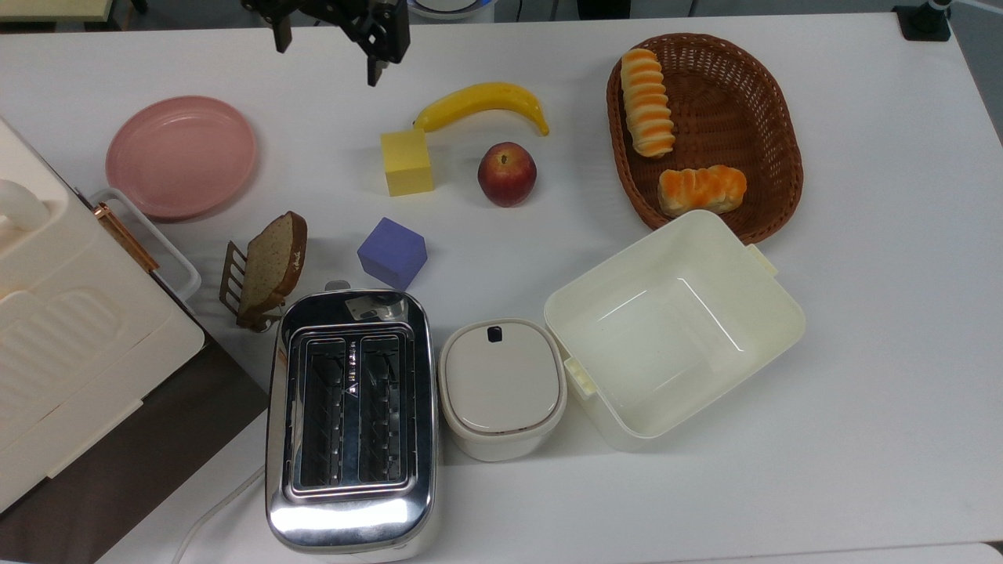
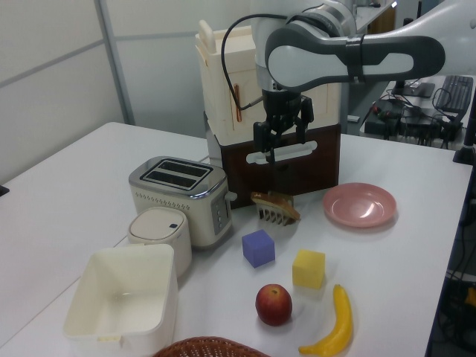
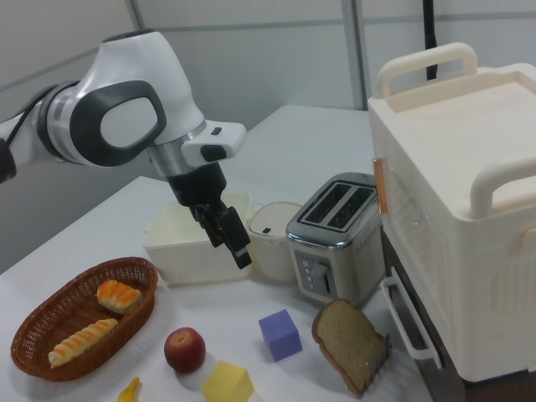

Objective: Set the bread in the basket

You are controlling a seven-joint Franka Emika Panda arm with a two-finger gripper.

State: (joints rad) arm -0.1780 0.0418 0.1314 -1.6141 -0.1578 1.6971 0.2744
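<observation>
1. Your gripper (image 1: 329, 43) hangs above the far edge of the white counter (image 1: 862, 313) in the top view, well apart from everything on it. Its two fingers (image 1: 374, 69) stand wide apart with nothing between them and touch nothing.
2. In the left view you see the gripper (image 2: 282, 137) raised in front of the cream cabinet (image 2: 268, 74), above the rack holding the brown-crusted slice (image 2: 275, 204). In the right view the gripper (image 3: 230, 239) points down in the air, in front of the cream square container (image 3: 180, 243).
3. The bread (image 1: 647, 103), the long loaf with orange and cream stripes, lies inside the basket (image 1: 772, 117), along the wall on the top view's left. You can see the same loaf (image 3: 81, 341) lying in the basket's (image 3: 33, 327) near part in the right view.
4. A shorter orange braided roll (image 1: 701, 189) also lies in the basket, near the end closest to the cream square container (image 1: 674, 329). That container sits just beside the basket's rim.
5. On the counter between the gripper and the basket you have a banana (image 1: 482, 103), a yellow cube (image 1: 407, 162) and an apple (image 1: 507, 173). The banana's tip lies just beside the yellow cube.
6. Nearer the camera in the top view stand a purple cube (image 1: 392, 252), a chrome toaster (image 1: 350, 415) and a lidded cream pot (image 1: 501, 388). A pink plate (image 1: 181, 156) sits toward the top view's left.
</observation>
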